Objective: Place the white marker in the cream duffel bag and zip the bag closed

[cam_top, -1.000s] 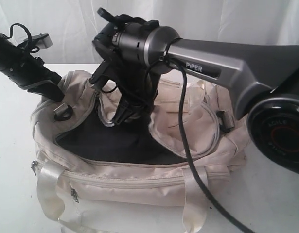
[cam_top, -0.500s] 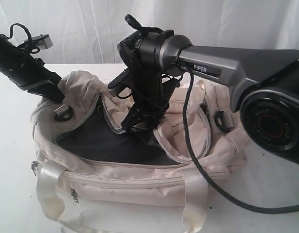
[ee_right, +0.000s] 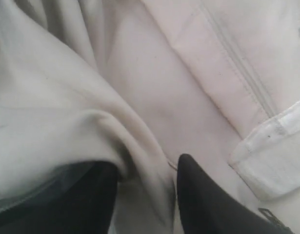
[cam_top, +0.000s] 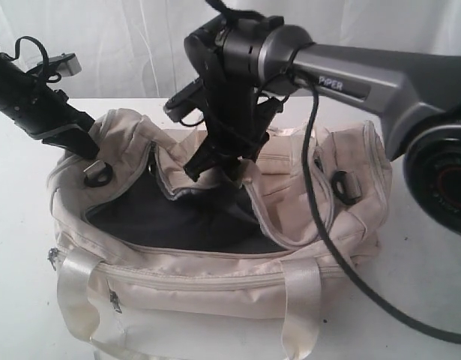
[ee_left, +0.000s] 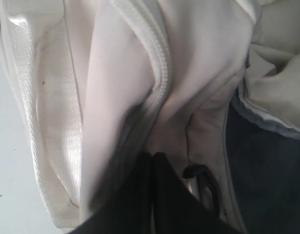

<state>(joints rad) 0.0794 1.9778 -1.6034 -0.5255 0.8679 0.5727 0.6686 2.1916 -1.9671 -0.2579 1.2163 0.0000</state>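
Marker: the white marker shows in no view; you can't tell whether it's inside.
Bag: the cream duffel bag (cam_top: 215, 289) sits with its mouth open and dark lining showing.
Left gripper (cam_top: 86, 148): jaws pressed together at the bag's end fabric, just beside the ring pull (cam_top: 97, 176).
Right gripper (ee_right: 147, 165): jaws apart, a fold of the far flap between them.
Handling: soft, saggy cloth. You'll likely want one end pinned taut and the ring pull as your hold.

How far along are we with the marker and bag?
Done: unclear; the marker shows in no view. In hand: left pincer shut on the bag at its end, right pincer open over the mouth. To do: zipping; the zipper gapes, dark lining exposed.
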